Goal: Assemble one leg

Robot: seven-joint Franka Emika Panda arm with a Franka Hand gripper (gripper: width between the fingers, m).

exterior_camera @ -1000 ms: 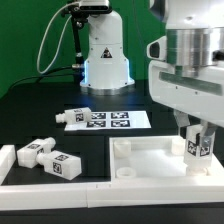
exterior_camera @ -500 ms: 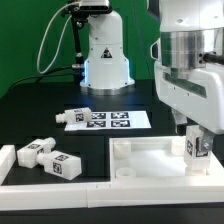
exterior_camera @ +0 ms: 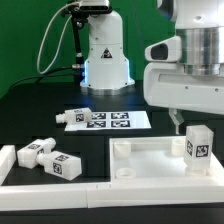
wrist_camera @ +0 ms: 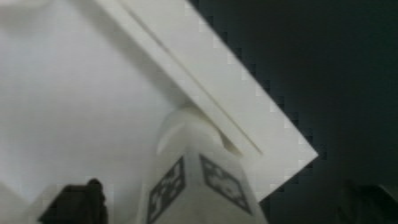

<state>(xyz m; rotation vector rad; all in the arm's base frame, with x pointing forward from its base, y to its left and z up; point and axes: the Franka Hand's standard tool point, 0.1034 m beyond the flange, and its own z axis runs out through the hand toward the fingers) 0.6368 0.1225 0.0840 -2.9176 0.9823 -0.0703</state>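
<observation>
The leg (exterior_camera: 198,144), a small white block with a square tag, stands upright at the corner of the white tray-like panel (exterior_camera: 150,160) on the exterior view's right. My gripper (exterior_camera: 190,117) hangs just above the leg, open and empty, with one dark finger (exterior_camera: 177,120) showing. In the wrist view the leg (wrist_camera: 196,180) sits between my spread fingertips (wrist_camera: 75,200) without touching them, on the panel's corner (wrist_camera: 107,90). My gripper (wrist_camera: 222,208) is centred over the leg.
Two more legs (exterior_camera: 38,152) (exterior_camera: 65,166) lie at the exterior view's left beside a white rim piece (exterior_camera: 8,160). Another leg (exterior_camera: 68,118) lies at the left end of the marker board (exterior_camera: 108,120). The arm's base (exterior_camera: 103,55) stands behind.
My gripper has let go of the leg and turned. The leg stays upright on the panel's corner.
</observation>
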